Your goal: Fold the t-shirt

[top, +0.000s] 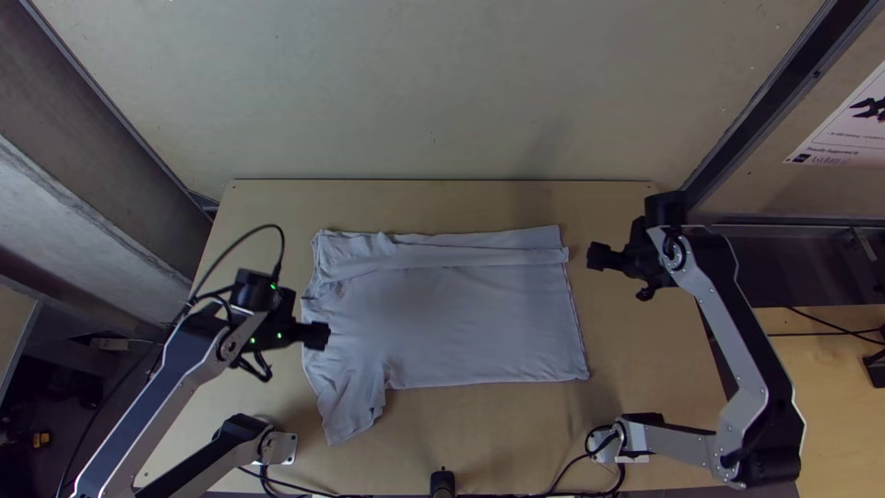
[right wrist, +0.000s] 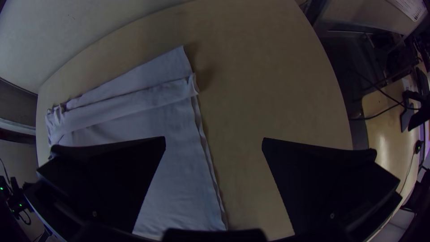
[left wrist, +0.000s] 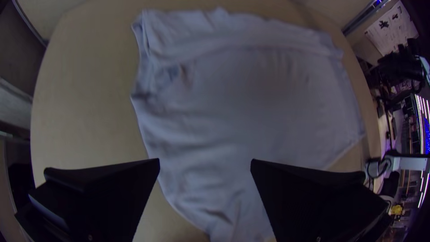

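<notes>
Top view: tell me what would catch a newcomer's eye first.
Most likely the pale t-shirt, lying across the middle of the wooden table, with a long folded band along its far side. Next come the two black grippers, both open: the left gripper over the shirt's left edge, the right gripper just past its right edge.

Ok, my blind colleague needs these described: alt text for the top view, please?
A pale grey fabric t-shirt lies on a light wooden table, its far side folded over in a narrow band, one sleeve spread toward the near left. The left black tool is over the shirt's left edge; the right black tool hangs beyond its right edge.
</notes>
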